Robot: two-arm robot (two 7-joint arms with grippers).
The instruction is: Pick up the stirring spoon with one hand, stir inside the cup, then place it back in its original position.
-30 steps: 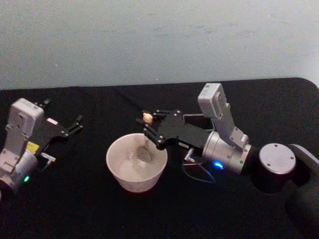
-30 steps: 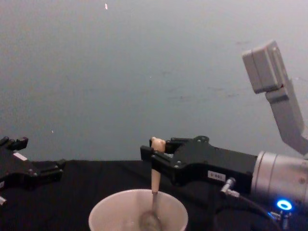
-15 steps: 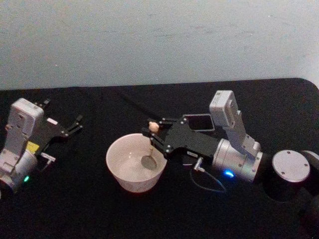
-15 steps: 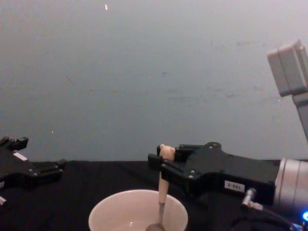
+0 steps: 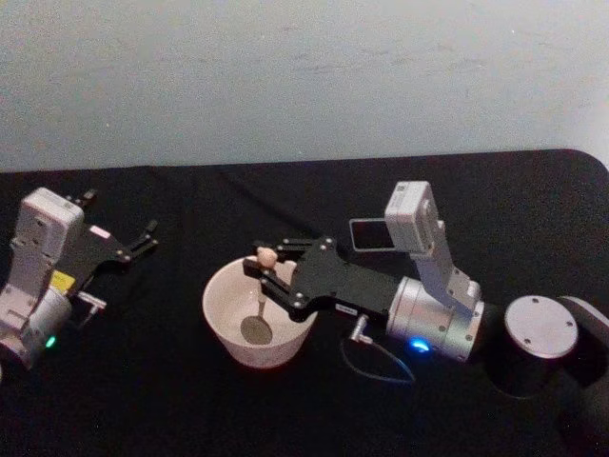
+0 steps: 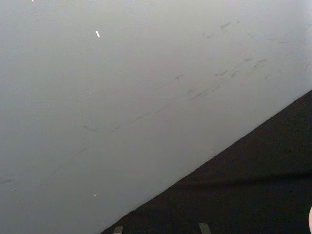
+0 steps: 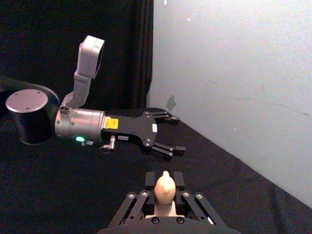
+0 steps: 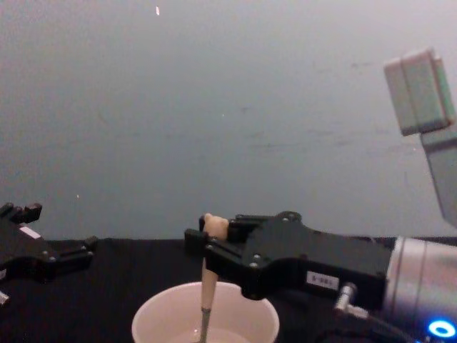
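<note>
Currently the right gripper (image 5: 266,260) reaches in from the right of the cup (image 5: 257,354) and hangs over its mouth. Jaws are narrow, clamped on the spoon (image 8: 208,286) at the top of the handle, just under the bear head. The bear head pokes up above the jaws.

- Spoon: near upright with a slight tilt, top leaning toward the gripper. The handle drops through the cup's mouth. In the head view the metal bowl is inside the cup, low and near the middle. Can't tell if it touches the cup's bottom.
- Cup: upright on the black table (image 5: 143,400), directly below the jaws. No contact visible between gripper body and rim. Can't tell what's in it.
- Holder (image 5: 374,234): behind and to the right of the cup, apart from it. It is partly hidden behind the right arm's grey wrist mount.
- Left gripper (image 5: 118,219): well to the left of the cup, low over the table. Jaws are spread wide with nothing in them, pointing toward the back wall (image 5: 285,76). The right wrist view shows the same open spread.
</note>
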